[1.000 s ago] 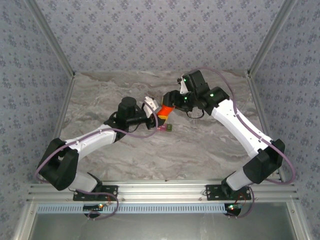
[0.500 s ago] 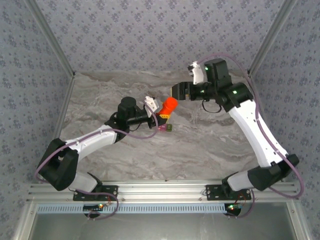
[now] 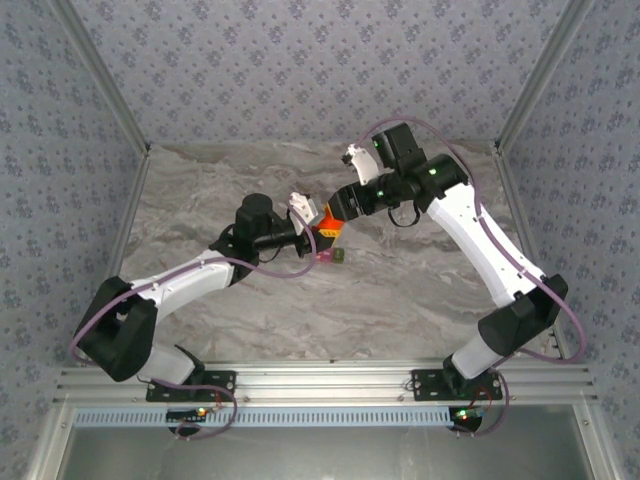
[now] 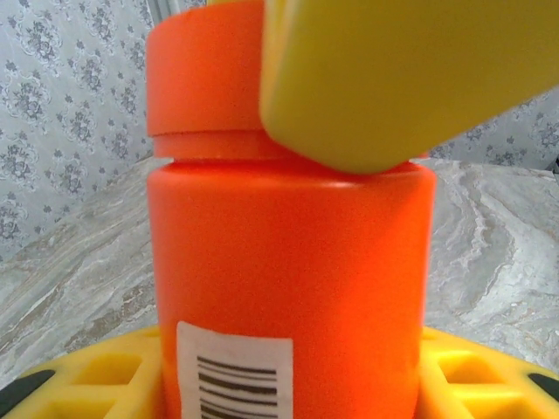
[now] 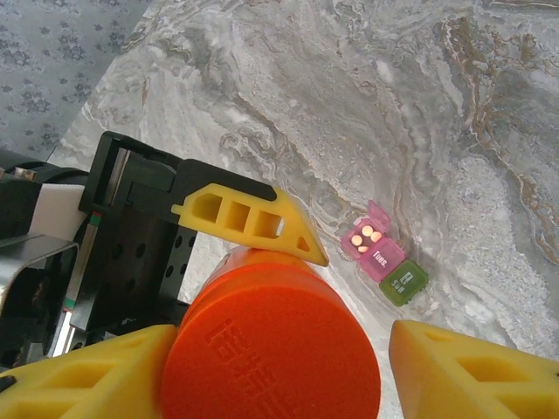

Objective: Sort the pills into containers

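Two risks stood out. With the right fingers [image 5: 463, 371] straddling the cap [image 5: 271, 349] unevenly (one touching it, the other apart), closing could shove the bottle [image 4: 288, 288] askew in the left fingers' [image 5: 249, 223] clamp. Once uncapped, any tilt might scatter its contents over the worktop [image 5: 437, 105]. The right fingers stood open around the cap, gripping nothing; the left fingers were closed on the bottle's body. The containers [image 5: 384, 260] lay near the bottle, with the pink lid up and a few pills [image 5: 369, 234] inside.
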Controlling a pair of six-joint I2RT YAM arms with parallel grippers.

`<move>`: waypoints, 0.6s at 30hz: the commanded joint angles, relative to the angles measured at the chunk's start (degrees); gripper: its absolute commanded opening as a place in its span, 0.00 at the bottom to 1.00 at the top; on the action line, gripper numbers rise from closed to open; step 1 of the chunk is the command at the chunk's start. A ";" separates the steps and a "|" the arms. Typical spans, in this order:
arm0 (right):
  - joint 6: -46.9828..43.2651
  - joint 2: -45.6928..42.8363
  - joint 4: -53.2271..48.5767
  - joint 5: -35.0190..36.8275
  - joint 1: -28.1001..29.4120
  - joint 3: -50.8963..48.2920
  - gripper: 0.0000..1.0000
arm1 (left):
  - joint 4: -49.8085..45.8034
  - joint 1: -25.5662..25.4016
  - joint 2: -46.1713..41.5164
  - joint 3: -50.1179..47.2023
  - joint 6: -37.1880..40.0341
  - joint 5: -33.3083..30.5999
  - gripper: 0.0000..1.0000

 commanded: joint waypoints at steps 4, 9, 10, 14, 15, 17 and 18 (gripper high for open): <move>-0.19 -1.90 -1.18 -1.67 -1.06 0.26 0.68 | 3.14 -0.18 -1.59 1.90 0.86 1.50 0.00; 2.08 -3.33 1.44 -5.62 -2.93 -1.58 0.67 | 3.27 -0.19 -1.60 1.89 0.70 1.50 0.00; 2.21 -3.34 1.55 -5.98 -2.96 -1.71 0.67 | 3.19 -0.18 -1.66 1.97 0.72 1.50 0.00; 2.26 -3.41 1.26 -6.16 -3.03 -2.16 0.64 | 3.09 -0.16 -1.58 2.06 0.79 1.50 0.00; 2.16 -3.35 1.08 -6.39 -3.02 -2.25 0.63 | 3.11 -0.17 -1.59 2.05 0.83 1.50 0.00; 1.91 -3.22 0.47 -6.53 -2.91 -2.21 0.62 | 3.10 -0.14 -1.61 2.05 0.79 1.55 0.00; 1.76 -3.10 0.15 -6.44 -2.90 -2.22 0.62 | 3.08 -0.17 -1.58 2.06 0.82 1.50 0.00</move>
